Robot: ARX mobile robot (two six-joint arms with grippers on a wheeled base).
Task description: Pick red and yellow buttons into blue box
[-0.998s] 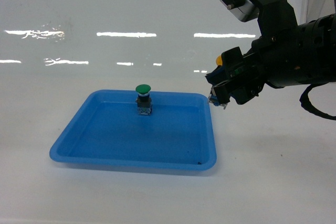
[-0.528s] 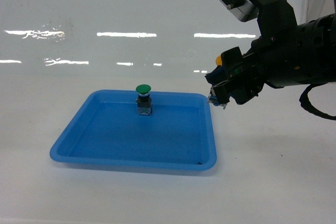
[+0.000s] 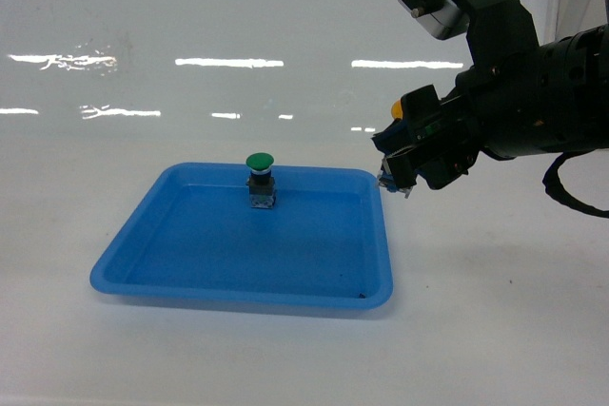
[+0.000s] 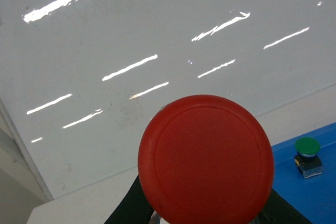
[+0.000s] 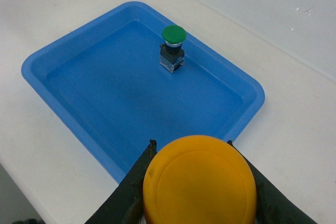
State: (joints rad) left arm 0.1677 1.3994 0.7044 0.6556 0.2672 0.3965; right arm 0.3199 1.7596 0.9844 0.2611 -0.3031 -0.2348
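The red button [image 4: 206, 161] fills the left wrist view, its round cap facing the camera, and my left gripper [image 4: 205, 205] is shut on its base, dark fingers [image 4: 128, 208] showing on both sides. The head view does not show that arm. My right gripper [image 3: 395, 178] is shut on the yellow button [image 5: 199, 182], whose cap hides its base. It hangs just off the far right corner of the shallow tray, with a sliver of the yellow button [image 3: 396, 107] showing in the head view. The blue box is the shallow tray.
A shallow blue tray [image 3: 238, 287] lies on the white table, and a green-capped button [image 3: 259, 178] stands upright near its far edge. That tray [image 5: 52, 61] and the green button [image 5: 173, 45] lie below and ahead of my right gripper. A glossy white wall stands behind.
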